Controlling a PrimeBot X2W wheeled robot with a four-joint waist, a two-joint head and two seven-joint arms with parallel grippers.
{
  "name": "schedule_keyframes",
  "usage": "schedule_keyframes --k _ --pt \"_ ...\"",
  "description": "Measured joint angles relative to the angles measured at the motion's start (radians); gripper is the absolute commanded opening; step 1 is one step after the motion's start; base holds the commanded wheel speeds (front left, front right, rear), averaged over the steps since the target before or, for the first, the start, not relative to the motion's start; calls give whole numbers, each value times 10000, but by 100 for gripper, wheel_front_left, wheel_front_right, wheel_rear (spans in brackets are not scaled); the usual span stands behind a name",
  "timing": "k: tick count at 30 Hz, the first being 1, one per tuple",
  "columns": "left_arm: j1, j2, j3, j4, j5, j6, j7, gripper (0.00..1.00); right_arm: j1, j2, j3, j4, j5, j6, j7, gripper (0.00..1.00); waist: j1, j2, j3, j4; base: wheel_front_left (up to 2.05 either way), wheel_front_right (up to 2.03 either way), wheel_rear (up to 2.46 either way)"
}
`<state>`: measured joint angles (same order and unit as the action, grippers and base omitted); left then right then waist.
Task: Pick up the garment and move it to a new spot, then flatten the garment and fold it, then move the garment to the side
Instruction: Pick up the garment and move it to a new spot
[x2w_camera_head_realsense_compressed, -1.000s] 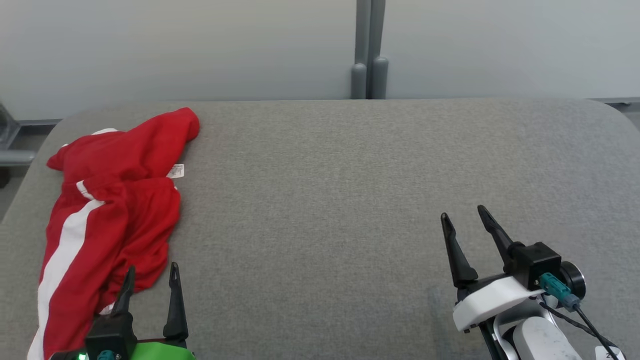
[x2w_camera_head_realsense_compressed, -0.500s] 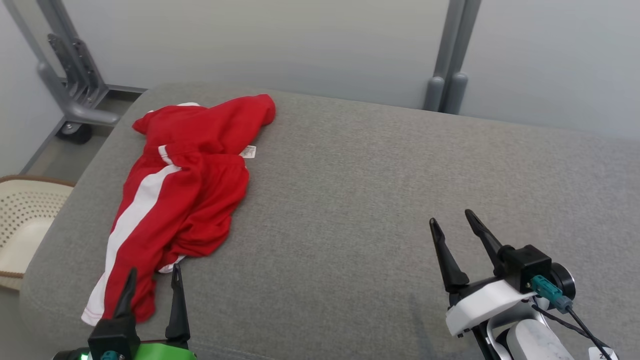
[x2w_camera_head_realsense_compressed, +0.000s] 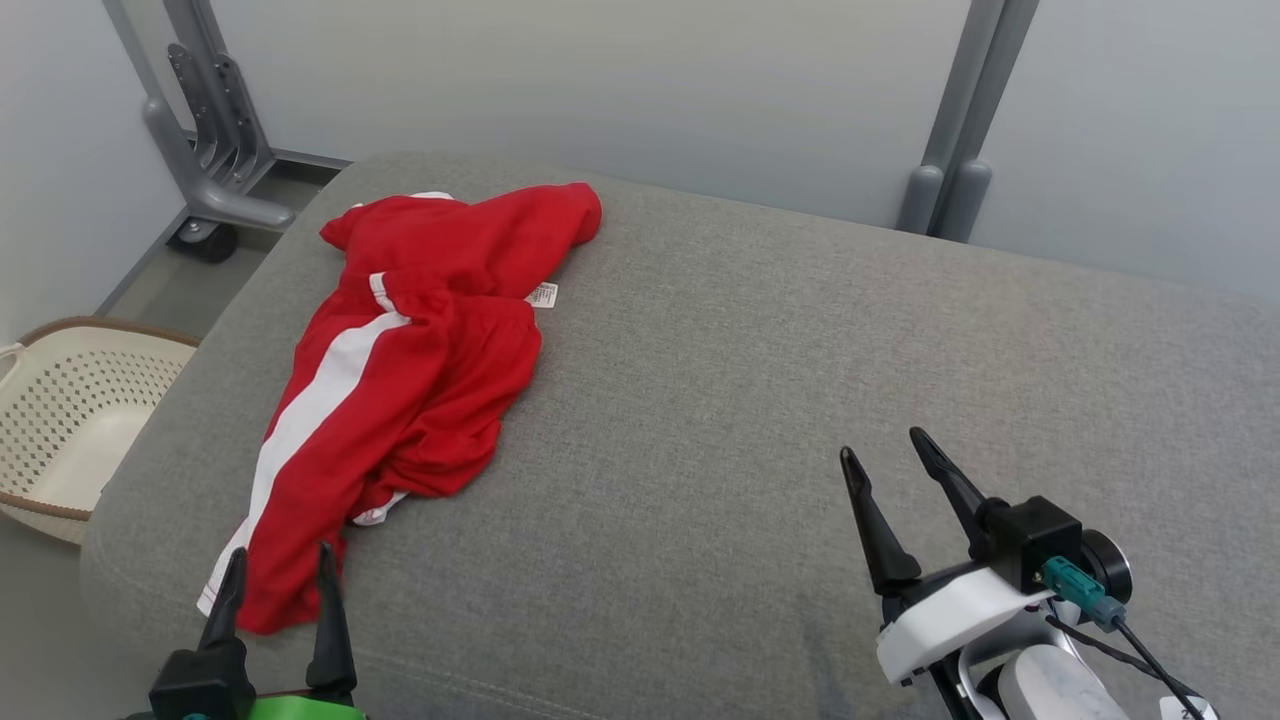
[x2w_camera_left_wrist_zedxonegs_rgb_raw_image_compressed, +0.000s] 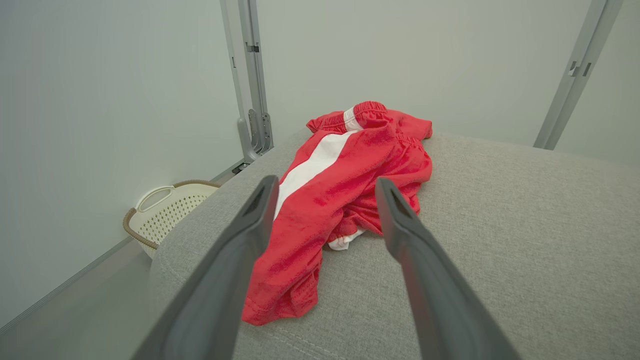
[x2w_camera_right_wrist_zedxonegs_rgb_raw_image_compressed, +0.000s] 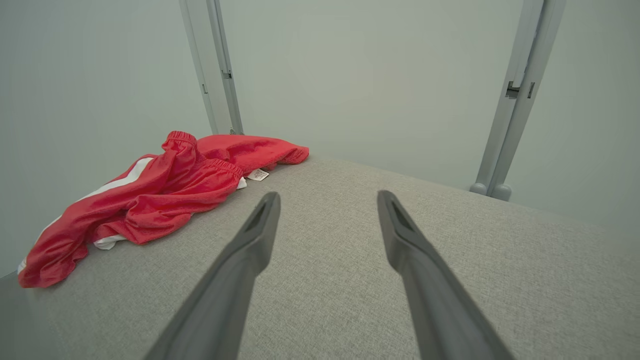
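The garment (x2w_camera_head_realsense_compressed: 420, 370), red shorts with a white side stripe, lies crumpled on the left part of the grey padded table (x2w_camera_head_realsense_compressed: 800, 350); it also appears as the garment (x2w_camera_left_wrist_zedxonegs_rgb_raw_image_compressed: 345, 185) and the garment (x2w_camera_right_wrist_zedxonegs_rgb_raw_image_compressed: 160, 195). My left gripper (x2w_camera_head_realsense_compressed: 280, 562) stands open just short of the garment's near hem, with nothing between its fingers. The near leg of the shorts lies ahead between the fingers (x2w_camera_left_wrist_zedxonegs_rgb_raw_image_compressed: 250, 225) in the left wrist view. My right gripper (x2w_camera_head_realsense_compressed: 885, 445) is open over bare table at the lower right, far from the cloth.
A cream perforated basket (x2w_camera_head_realsense_compressed: 60, 420) sits on the floor off the table's left edge. A grey metal stand with a wheel (x2w_camera_head_realsense_compressed: 210, 160) is behind the far left corner, and a grey post (x2w_camera_head_realsense_compressed: 955, 130) stands against the back wall.
The camera has swung left, so the whole picture shifted right and the basket and stand came into sight. The garment lies as before. Both grippers stay open.
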<state>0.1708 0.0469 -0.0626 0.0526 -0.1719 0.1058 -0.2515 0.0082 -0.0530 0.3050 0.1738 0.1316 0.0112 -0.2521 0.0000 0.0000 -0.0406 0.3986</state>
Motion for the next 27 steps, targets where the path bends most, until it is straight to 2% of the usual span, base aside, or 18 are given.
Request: schedule_keyframes --k 10,16,27 --pt "-391 -2 -2 380 -71 0 0 100 -35 -2 -40 15 -19 -6 0 100 0 0 208 -417 0 0 0" --pt "-1544 61 73 654 -98 -4 67 100 -153 -17 -75 15 -96 -8 0 100 -1 0 410 -562 0 0 0" --pt "-3552 199 276 1361 -357 -77 849 100 -460 -84 -96 13 -178 8 0 100 0 0 730 -769 0 0 0"
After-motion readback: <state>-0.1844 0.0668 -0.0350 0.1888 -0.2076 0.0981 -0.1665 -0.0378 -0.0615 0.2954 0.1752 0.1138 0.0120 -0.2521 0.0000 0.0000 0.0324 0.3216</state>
